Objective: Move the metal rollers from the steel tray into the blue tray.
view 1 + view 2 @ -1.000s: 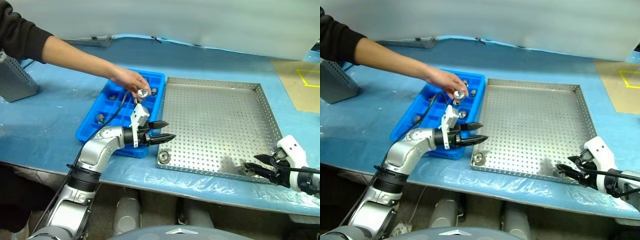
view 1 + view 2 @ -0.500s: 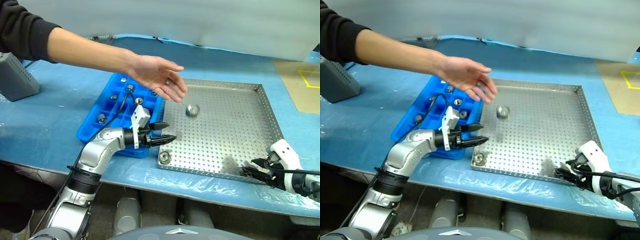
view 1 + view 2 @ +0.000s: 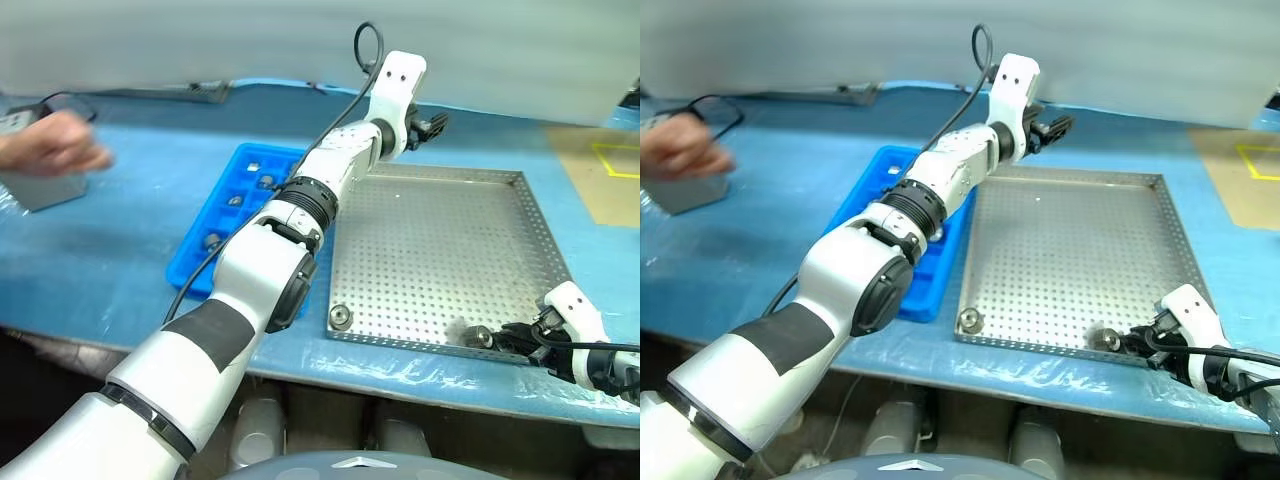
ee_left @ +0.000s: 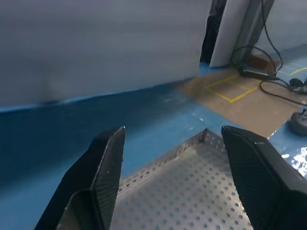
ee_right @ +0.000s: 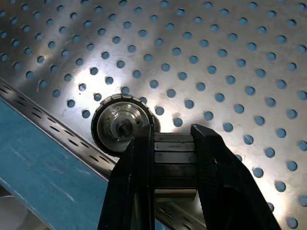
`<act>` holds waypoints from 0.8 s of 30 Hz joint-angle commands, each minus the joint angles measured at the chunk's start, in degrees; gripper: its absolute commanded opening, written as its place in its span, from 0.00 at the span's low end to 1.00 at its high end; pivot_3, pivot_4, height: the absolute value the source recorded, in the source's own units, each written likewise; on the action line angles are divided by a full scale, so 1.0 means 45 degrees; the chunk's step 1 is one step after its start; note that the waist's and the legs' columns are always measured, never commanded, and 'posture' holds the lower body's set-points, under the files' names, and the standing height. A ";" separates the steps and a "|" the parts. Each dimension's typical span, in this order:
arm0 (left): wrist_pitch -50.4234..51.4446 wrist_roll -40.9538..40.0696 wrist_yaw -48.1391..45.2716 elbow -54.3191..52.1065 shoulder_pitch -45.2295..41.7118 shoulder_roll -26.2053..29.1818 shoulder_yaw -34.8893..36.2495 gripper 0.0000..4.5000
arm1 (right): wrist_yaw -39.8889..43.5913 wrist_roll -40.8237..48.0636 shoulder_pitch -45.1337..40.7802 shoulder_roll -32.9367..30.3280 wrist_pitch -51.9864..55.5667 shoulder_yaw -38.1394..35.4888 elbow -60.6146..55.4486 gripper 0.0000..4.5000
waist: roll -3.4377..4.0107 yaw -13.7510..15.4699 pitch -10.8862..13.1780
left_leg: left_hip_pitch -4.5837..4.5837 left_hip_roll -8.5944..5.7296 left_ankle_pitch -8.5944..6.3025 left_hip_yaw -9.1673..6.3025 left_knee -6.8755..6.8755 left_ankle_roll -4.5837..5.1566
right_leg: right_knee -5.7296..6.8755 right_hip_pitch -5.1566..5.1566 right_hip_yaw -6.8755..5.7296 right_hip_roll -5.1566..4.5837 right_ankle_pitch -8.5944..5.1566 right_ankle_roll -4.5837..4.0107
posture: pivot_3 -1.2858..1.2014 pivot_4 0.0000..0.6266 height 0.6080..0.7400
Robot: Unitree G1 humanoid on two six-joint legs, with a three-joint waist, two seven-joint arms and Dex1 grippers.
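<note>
Now that the right gripper (image 5: pixel 173 136) has snapped shut, its jaws are clenched on a roller. Another roller (image 5: pixel 122 125) lies just past their tips in the steel tray (image 5: pixel 240 57), so it needs another grab. A third roller (image 3: pixel 340 317) sits well off to their side. Farther away, the blue tray (image 3: pixel 200 275) holds some rollers (image 3: pixel 213 240). The left gripper (image 3: pixel 436 122) has swung up high, jaws wide apart and empty.

Two rollers lie in the steel tray (image 3: pixel 450 240): one roller (image 3: pixel 341 317) at its near left corner, another roller (image 3: pixel 478 337) by its near wall towards the right. The blue tray (image 3: pixel 215 262) beside the steel tray's left wall holds at least four rollers (image 3: pixel 213 241); the arm hides part of it. One person's hand (image 3: pixel 55 145) shows left of the blue tray.
</note>
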 commanded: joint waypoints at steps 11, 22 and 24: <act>-0.0358 0.2433 -0.2423 0.0431 0.1455 0.1810 0.1577 0.75 | -0.0276 0.0178 -0.1010 0.0154 0.0226 0.0464 -0.0212 0.16 | -0.0026 0.0201 -0.0038 | -0.0871 0.0055 -0.0107 -0.0294 0.0638 -0.0002 | 0.0838 -0.0850 0.0061 0.0050 -0.0063 -0.0225 | 0.52 0.24 1.00; -0.0570 0.3311 -0.2758 0.0414 0.1685 0.2265 0.2073 0.75 | -0.1123 0.0105 -0.2262 0.0947 -0.0011 0.0985 -0.0484 0.16 | -0.0036 0.0170 0.0031 | -0.0462 0.0038 0.0006 -0.0287 0.0459 -0.0080 | 0.0658 -0.0436 0.0087 0.0049 -0.0013 -0.0198 | 0.52 0.24 1.00; -0.0545 0.3416 -0.2755 0.0414 0.1685 0.2264 0.2111 0.75 | -0.1317 -0.0104 -0.2303 0.1122 -0.0264 0.1167 -0.0316 0.16 | -0.0026 0.0191 0.0025 | -0.0496 0.0040 0.0018 -0.0288 0.0427 -0.0075 | 0.0670 -0.0476 0.0085 0.0054 0.0003 -0.0220 | 0.52 0.24 1.00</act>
